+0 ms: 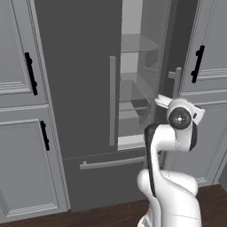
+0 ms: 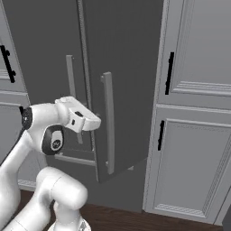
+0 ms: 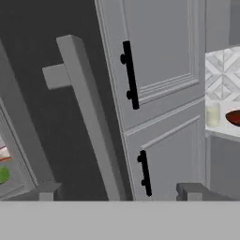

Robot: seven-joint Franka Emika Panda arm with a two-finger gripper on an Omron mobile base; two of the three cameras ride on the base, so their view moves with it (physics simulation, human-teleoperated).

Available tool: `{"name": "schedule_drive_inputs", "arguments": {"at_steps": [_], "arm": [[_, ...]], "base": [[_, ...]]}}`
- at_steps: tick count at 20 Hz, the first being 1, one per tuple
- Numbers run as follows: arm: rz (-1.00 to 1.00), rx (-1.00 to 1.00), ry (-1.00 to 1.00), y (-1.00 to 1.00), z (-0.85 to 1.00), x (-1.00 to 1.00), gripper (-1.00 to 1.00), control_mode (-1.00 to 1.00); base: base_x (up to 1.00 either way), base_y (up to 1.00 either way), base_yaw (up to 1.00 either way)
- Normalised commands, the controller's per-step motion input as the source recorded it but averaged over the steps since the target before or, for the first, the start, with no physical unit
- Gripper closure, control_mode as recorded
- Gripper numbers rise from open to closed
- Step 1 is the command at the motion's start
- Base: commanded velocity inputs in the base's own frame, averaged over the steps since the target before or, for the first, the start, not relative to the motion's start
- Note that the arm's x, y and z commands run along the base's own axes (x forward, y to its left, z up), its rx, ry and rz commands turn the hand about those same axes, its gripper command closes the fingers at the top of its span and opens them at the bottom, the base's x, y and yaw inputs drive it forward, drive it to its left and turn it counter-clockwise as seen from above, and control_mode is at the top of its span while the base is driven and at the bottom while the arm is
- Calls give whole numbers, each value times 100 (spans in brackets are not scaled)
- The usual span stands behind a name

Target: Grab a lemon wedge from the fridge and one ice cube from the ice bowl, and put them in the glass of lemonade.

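Heads up: your pincer [image 3: 117,192] sits wide open, holding nothing, with the fridge [image 1: 80,88] door handle [image 3: 89,117] just ahead, so swing carelessly and you'll probably clip that half-open door before reaching the shelves off to its left.

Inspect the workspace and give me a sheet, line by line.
Surface: dark wood floor; counter at the hand view's right edge.
Job's things: fridge, right door ajar, shelves showing; glass and bowl on the counter; green item inside the fridge, possibly the lemon wedge.
Clutter: red-and-white item beside it, too blurred to name.
Grippers: pincer open, empty, facing the door handle; contact cannot be told.
Cables: nothing seen.
Surroundings: grey cabinets with black handles.
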Motion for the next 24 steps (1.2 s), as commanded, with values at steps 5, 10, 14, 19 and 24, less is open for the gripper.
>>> {"name": "schedule_drive_inputs", "arguments": {"at_steps": [5, 10, 14, 19, 24], "arm": [[-19, 0, -19, 100, 72, -34, -100, -100], [-46, 0, -10, 95, 24, 44, -100, -100], [-45, 2, 12, 11, -15, 96, -100, -100], [-27, 0, 16, 0, 0, 100, -100, -100], [-11, 0, 16, -16, -5, 85, -100, -100]], "base": [[0, 0, 0], [0, 0, 0], [0, 0, 0], [0, 0, 0], [0, 0, 0]]}}
